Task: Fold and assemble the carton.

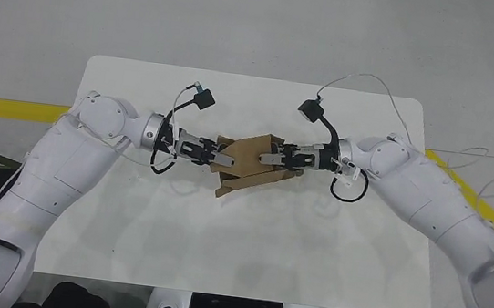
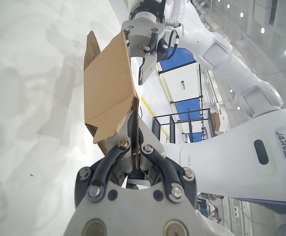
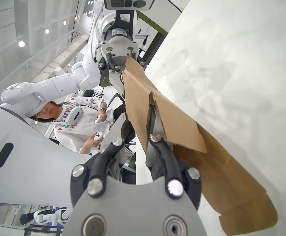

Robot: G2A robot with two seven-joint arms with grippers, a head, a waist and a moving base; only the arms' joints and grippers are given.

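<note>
The left gripper is pinching the carton. Its two fingers are pressing together on a thin cardboard flap that is running edge-on between them, just ahead of its knuckles. The rest of the carton is stretching away from this gripper as a half-folded brown shell. One broad panel is lying straight in front of it, and a short torn-looking flap is hanging just beside its fingertips.

The right gripper is meeting the carton from the opposite end, directly facing the left one. Its fingers are standing spread, not pressed together. One finger is sitting tucked under a raised flap, against the cardboard. The other is standing clear on the outer side, so a carton wall is passing between the two. Beyond this gripper a long flap is trailing off to one side and back past its wrist.

Both grippers are pointing at each other, with the carton as the only thing between them and their fingertips near each other across it. The white table is lying beneath both grippers. Whether the carton's lowest flap is touching the table cannot be told.
</note>
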